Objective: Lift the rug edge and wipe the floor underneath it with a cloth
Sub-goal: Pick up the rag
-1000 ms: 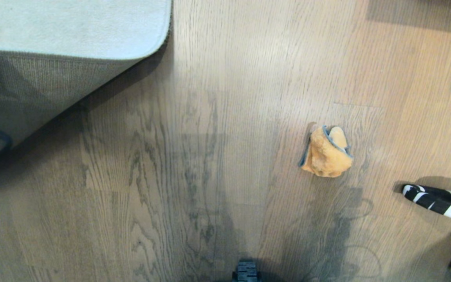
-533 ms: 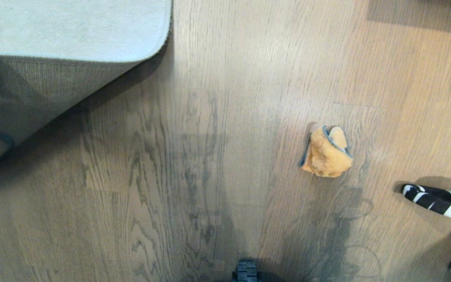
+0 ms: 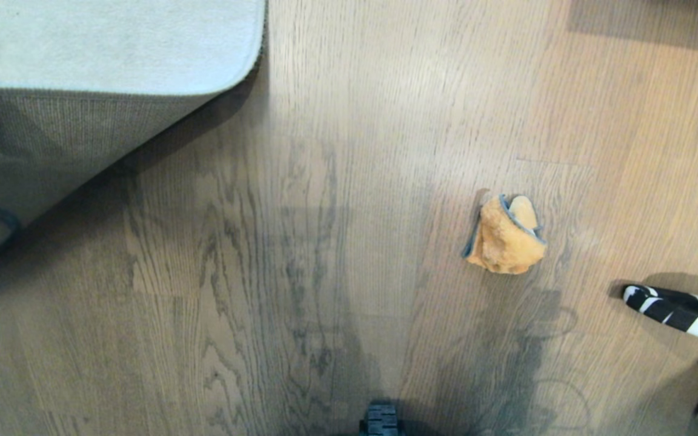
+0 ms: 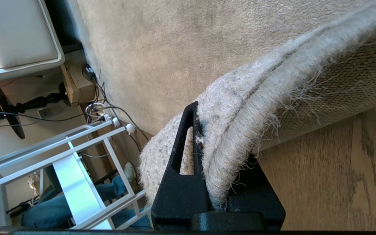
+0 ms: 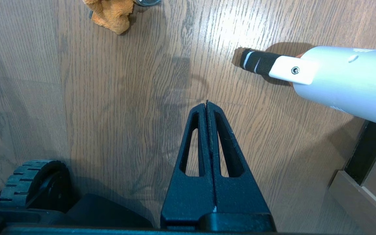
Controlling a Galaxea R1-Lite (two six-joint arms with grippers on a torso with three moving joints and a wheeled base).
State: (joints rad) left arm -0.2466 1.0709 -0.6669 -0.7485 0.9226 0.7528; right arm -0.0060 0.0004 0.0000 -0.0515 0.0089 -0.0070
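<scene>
One corner of the rug edge (image 3: 113,115) is folded up at far left, its tan woven backing showing, raised off the floor (image 3: 325,242). The left pincer (image 4: 207,169) is clamped on that rim, pile on one side and backing on the other. Well to the right, the cloth (image 3: 505,235) lies bunched on the planks. Farther right, the right pincer (image 5: 207,106) hangs above the boards, pressed together and holding nothing.
</scene>
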